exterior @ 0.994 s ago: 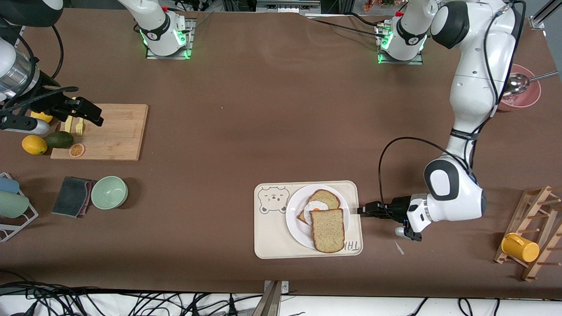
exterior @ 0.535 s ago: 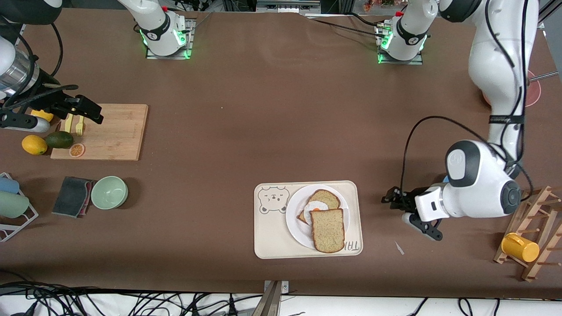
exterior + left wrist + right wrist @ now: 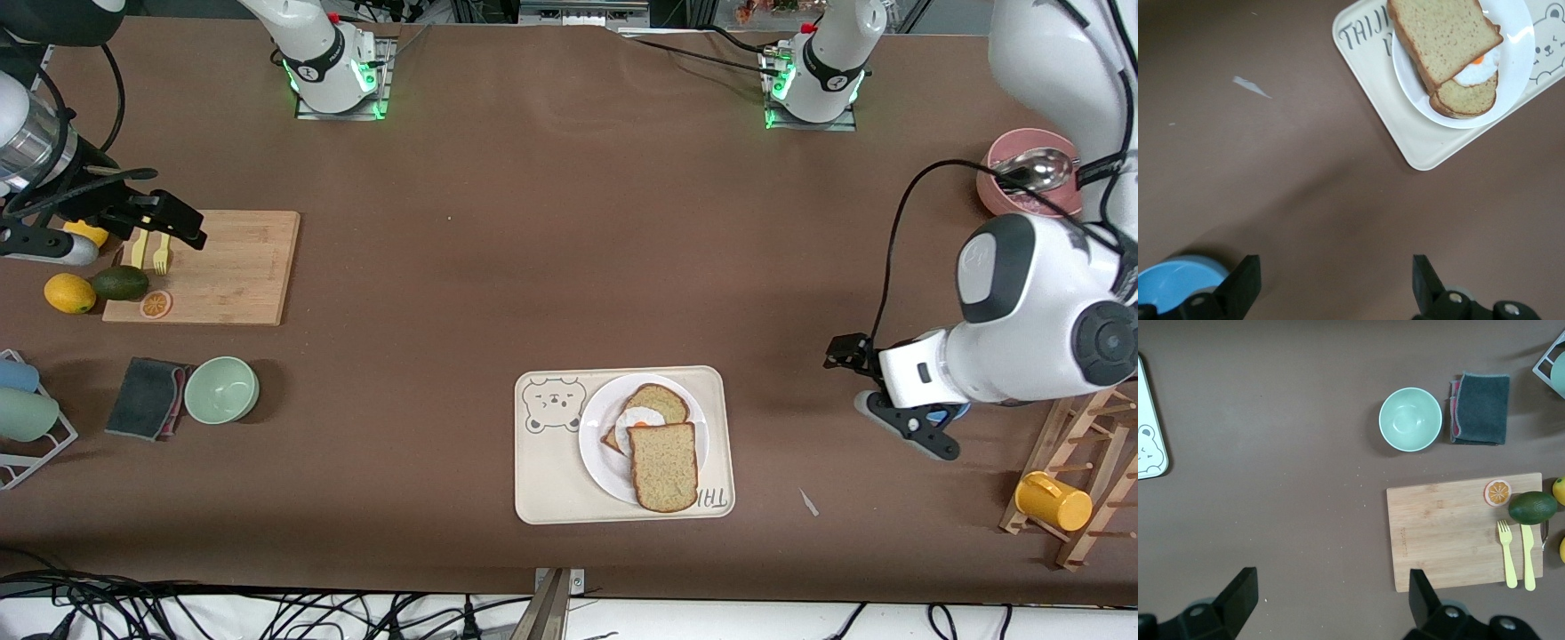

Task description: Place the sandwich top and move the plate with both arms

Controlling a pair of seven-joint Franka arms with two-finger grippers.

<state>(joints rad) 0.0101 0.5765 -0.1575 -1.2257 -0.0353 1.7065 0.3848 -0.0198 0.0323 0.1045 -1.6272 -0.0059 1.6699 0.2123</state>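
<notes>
Front view shows the plate (image 3: 594, 449) resting on the cream bear-printed tray (image 3: 542, 484), toward the front-camera edge of the table. On the plate lies the egg-topped slice (image 3: 653, 404). The sandwich top (image 3: 663, 466) lies partly over it, offset toward six o'clock, with its crust at the plate's rim on the side nearer the front camera. Fried egg (image 3: 638, 418) shows at the top slice's twelve o'clock edge.

Left gripper (image 3: 876, 400) hangs over bare table at about three o'clock from the tray, well apart from it. Left wrist view shows its fingers (image 3: 1245, 283) spread wide with nothing between them, brown tabletop below, a blue bowl (image 3: 1175, 283) at the picture's edge, and the tray and sandwich well clear of the fingers.

Right gripper (image 3: 169, 227) waits over the wooden cutting board (image 3: 240, 267) at the right arm's end of the table. Right wrist view shows its fingers (image 3: 1238, 593) spread wide and empty. Below it lie the board with a yellow fork (image 3: 1506, 553), yellow knife (image 3: 1528, 557), avocado (image 3: 1533, 507) and orange slice (image 3: 1498, 493), plus a mint bowl (image 3: 1410, 419) and grey cloth (image 3: 1479, 408).
</notes>
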